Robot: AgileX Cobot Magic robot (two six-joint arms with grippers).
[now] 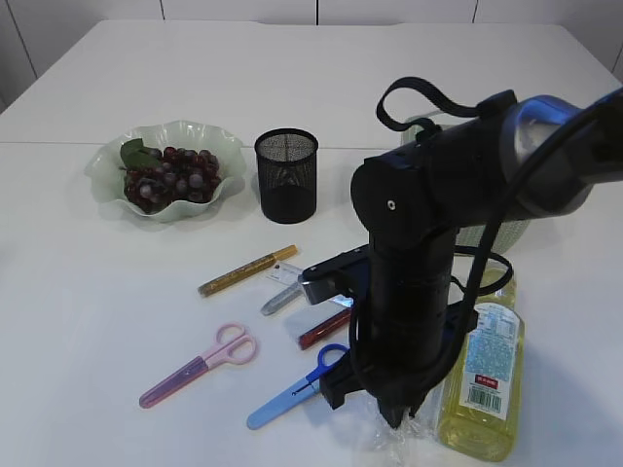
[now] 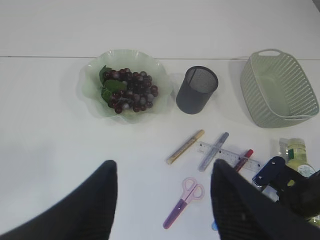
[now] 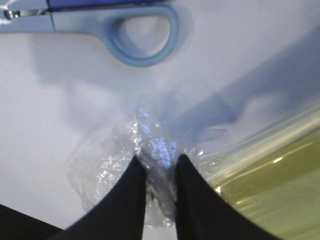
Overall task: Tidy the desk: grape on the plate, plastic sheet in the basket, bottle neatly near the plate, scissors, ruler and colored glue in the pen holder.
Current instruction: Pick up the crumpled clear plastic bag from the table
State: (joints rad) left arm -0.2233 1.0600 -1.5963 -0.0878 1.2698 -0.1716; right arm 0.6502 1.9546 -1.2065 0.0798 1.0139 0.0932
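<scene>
While right gripper (image 3: 160, 175) pinches plastic sheet (image 3: 125, 155) on worktop (image 1: 88, 321) beside bottle (image 1: 484, 379), left gripper (image 2: 162, 200) hangs open; scissors (image 1: 200, 365), glue (image 1: 248, 269), ruler (image 2: 230, 156) loose; pen holder (image 1: 286, 175), basket (image 2: 277, 90) empty; grape (image 1: 170, 180) plated.

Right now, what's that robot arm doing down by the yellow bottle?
The right pincer is pinching the crinkly plastic sheet lying beside the bottle. The left pincer hangs open above the table, holding nothing. The grapes are on the plate; scissors, glue pens and ruler lie loose, and the basket is empty.
</scene>
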